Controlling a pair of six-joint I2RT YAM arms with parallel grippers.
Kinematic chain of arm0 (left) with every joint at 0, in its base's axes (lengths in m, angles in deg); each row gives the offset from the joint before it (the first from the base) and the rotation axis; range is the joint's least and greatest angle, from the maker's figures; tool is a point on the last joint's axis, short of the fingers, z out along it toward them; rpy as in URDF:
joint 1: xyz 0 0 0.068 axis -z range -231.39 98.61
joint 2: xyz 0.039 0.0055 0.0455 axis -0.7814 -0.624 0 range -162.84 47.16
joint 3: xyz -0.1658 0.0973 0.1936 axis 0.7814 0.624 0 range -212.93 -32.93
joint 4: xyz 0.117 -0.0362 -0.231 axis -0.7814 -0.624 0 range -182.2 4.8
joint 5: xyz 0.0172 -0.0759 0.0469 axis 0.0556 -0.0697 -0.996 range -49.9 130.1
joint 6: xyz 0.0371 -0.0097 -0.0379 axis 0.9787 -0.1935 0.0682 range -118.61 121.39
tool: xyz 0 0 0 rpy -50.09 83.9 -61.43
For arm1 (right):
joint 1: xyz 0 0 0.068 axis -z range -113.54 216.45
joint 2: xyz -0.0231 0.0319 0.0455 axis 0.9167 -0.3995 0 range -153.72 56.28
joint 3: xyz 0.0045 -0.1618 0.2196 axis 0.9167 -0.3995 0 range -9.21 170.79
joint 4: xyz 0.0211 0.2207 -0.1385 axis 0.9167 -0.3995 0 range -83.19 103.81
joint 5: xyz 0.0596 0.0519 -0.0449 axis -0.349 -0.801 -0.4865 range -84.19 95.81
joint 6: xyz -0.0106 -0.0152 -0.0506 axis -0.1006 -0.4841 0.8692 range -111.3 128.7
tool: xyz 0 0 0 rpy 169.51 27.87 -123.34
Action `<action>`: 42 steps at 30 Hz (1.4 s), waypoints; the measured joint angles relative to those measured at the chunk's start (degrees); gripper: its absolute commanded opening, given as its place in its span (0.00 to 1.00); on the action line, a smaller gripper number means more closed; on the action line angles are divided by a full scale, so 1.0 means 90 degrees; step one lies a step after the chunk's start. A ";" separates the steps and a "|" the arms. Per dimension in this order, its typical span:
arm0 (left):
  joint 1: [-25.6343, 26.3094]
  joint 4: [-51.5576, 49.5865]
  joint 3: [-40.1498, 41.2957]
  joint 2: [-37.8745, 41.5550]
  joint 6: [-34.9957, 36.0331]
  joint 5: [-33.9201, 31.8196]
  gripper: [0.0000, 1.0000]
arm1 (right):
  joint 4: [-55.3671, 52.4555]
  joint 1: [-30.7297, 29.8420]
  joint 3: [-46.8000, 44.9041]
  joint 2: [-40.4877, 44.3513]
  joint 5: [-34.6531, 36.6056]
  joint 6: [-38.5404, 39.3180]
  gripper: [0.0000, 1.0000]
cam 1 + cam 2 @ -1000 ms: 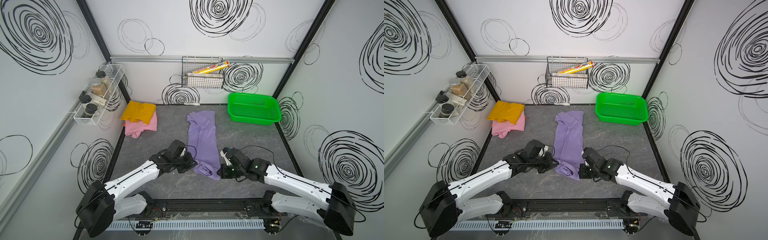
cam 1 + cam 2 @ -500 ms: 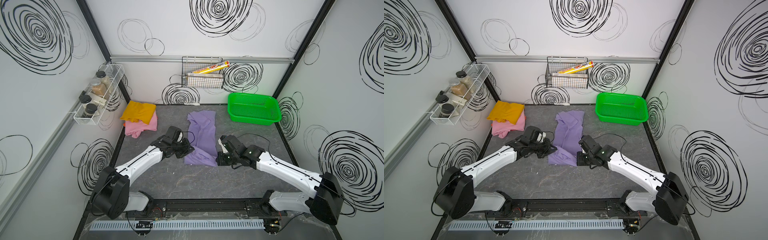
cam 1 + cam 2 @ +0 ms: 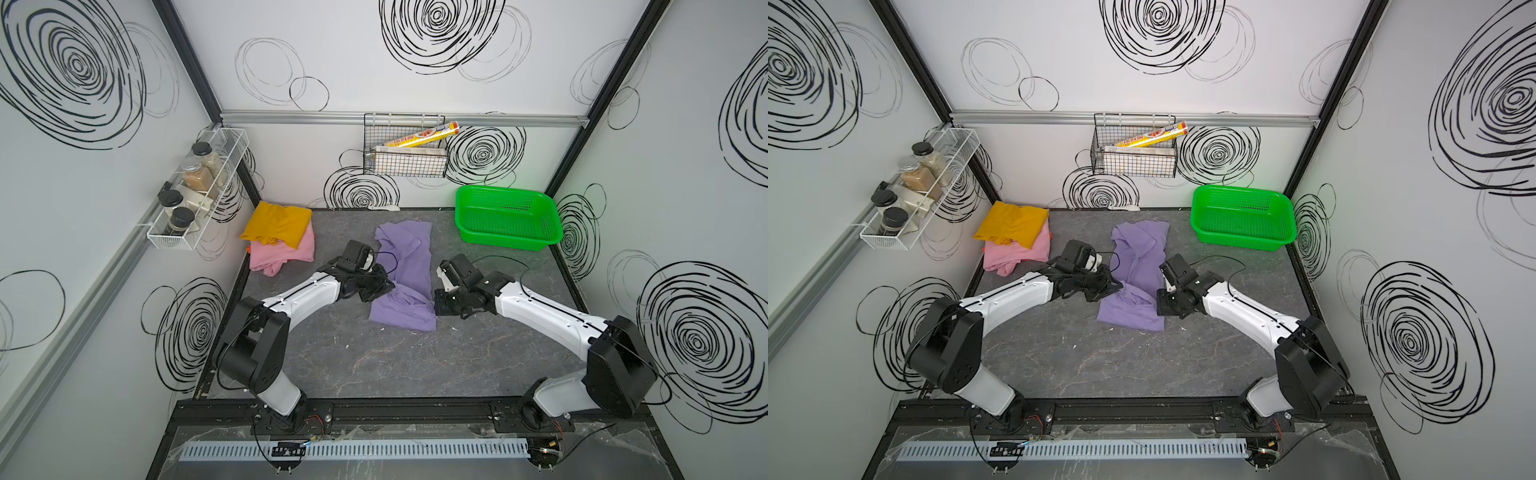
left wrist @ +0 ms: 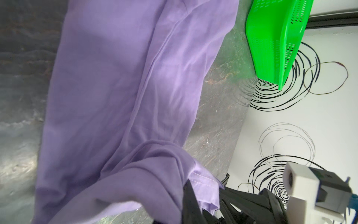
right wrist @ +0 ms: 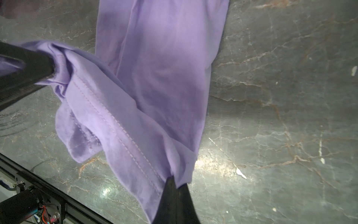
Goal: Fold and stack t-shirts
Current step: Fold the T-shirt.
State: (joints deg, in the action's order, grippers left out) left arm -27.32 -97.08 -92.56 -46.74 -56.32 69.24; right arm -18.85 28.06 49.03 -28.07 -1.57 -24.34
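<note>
Two corners of the lavender t-shirt (image 3: 409, 266) sit pinched in left claw (image 3: 387, 288) and right claw (image 3: 437, 306).

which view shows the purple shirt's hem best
Right wrist view: the hem of the purple t-shirt crosses the frame, stitching sharp, pinched by the right fingers. Left wrist view shows a short stretch; in both top views the t-shirt is too small for stitching.

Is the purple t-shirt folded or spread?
Partly folded: the purple t-shirt is a narrow strip, near hem pinched by left gripper and right gripper.
</note>
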 measured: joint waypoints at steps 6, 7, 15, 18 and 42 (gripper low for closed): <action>-0.0138 0.0078 -0.0335 -0.0510 0.0143 0.0044 0.00 | 0.0034 0.0204 0.0277 -0.0454 -0.0092 0.0182 0.00; -0.0177 0.0092 -0.0374 -0.0595 0.0170 0.0049 0.00 | 0.0036 0.0248 0.0376 -0.0556 -0.0112 0.0206 0.00; -0.0634 0.0073 -0.0913 -0.1200 0.0474 0.0073 0.27 | 0.0138 0.0503 0.1212 -0.1362 -0.0175 0.0435 0.30; -0.0804 0.0022 -0.1268 -0.1428 0.0682 0.0027 0.53 | 0.0143 0.0532 0.1462 -0.1620 -0.0138 0.0614 0.73; -0.0882 0.0498 -0.0223 -0.0012 0.0852 0.0488 0.97 | 0.0920 0.0539 -0.0153 -0.0180 -0.0821 0.0546 0.95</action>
State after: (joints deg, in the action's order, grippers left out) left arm -35.25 -92.60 -94.57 -46.85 -48.65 73.64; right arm -10.57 32.92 47.65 -29.69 -8.96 -19.42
